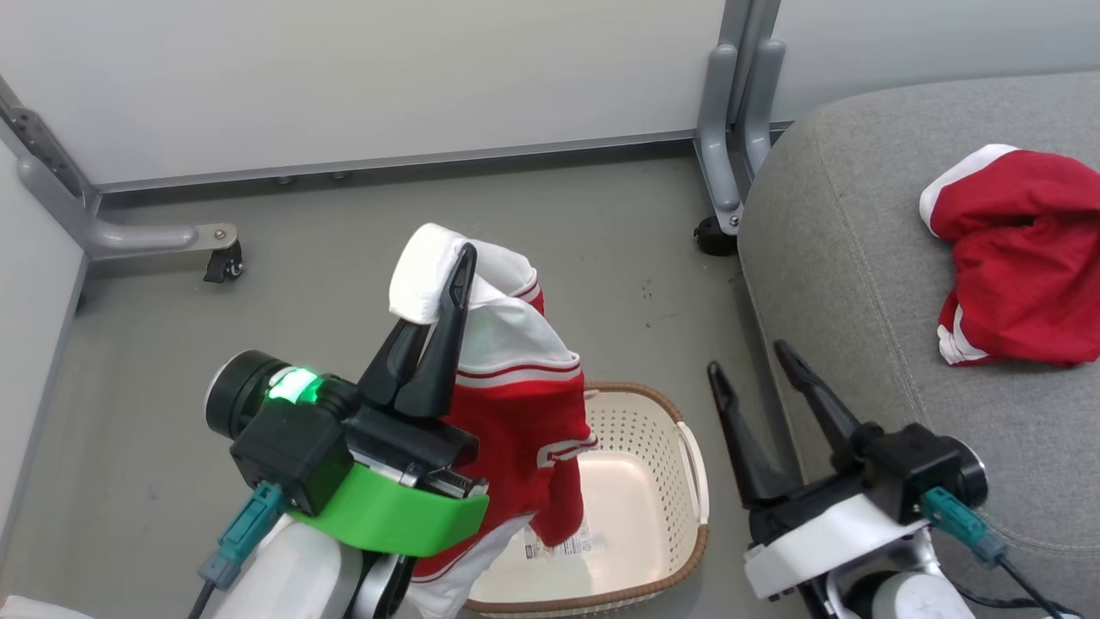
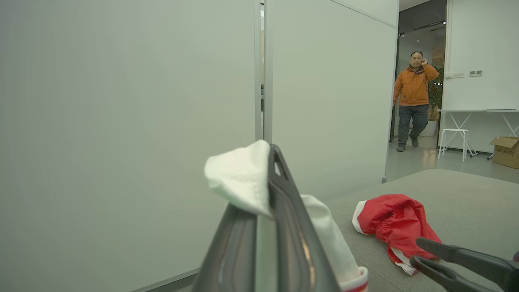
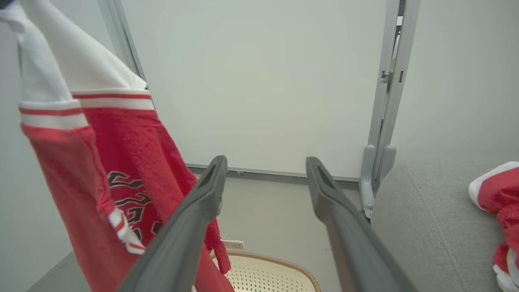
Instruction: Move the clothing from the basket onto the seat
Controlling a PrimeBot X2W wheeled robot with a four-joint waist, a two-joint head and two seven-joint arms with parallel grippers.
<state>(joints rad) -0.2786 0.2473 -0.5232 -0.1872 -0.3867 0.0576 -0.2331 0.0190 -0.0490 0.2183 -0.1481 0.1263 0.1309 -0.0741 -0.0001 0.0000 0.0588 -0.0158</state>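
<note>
Two red garments were outside the basket [image 1: 636, 425]. One garment [image 1: 516, 404] was pinched by its white end in the pressed-together left claw [image 1: 460, 271] and hung above the basket's left side. The second garment [image 1: 1023, 258] was crumpled on the grey seat [image 1: 842, 258]. A paper label [image 1: 563, 543] was seen on the basket floor, its print too small to be read. Dark lettering on the held garment could not be made out. The right claw [image 1: 749, 359] was spread and empty, between basket and seat.
</note>
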